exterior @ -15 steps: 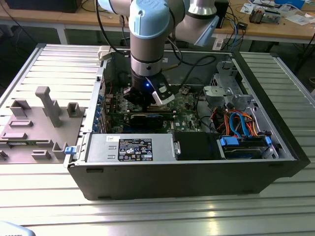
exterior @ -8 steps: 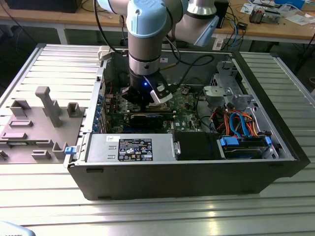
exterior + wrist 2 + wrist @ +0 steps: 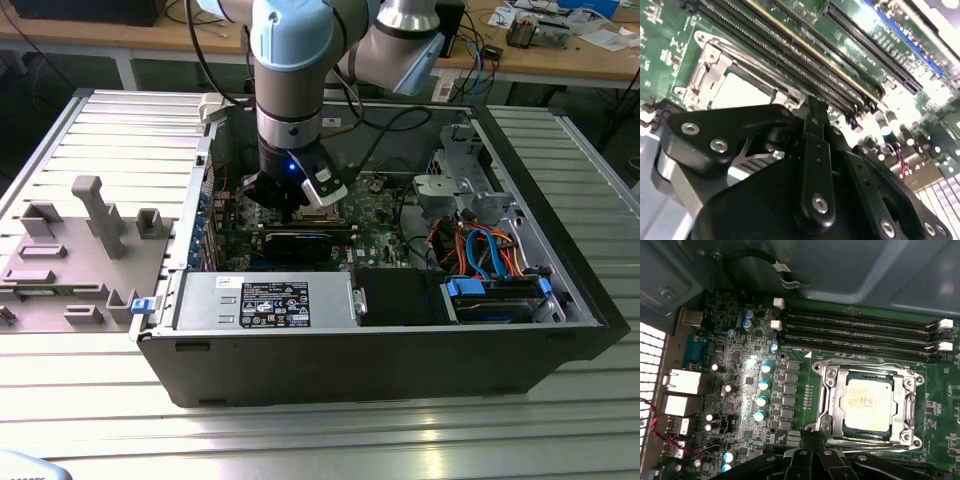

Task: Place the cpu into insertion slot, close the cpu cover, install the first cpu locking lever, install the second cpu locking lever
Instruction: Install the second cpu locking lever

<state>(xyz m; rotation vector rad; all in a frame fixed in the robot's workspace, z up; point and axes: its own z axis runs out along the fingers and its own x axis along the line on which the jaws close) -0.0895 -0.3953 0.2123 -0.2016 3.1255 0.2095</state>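
The cpu, pale and square, lies in the insertion slot on the green motherboard. The silvery cpu cover is folded down over it and frames its top. Thin metal locking levers run along the socket's edges. My black gripper is shut, with its tips at the socket's near corner. Whether they touch a lever I cannot tell. In the second wrist view the gripper sits beside the cpu and the cpu cover. In the exterior view the gripper is low inside the computer case.
Long black memory slots run right beside the socket. Capacitors and rear ports stand on its other side. A power supply and a drive cage with orange and blue cables fill the case's front. A grey fixture stands at the exterior view's left.
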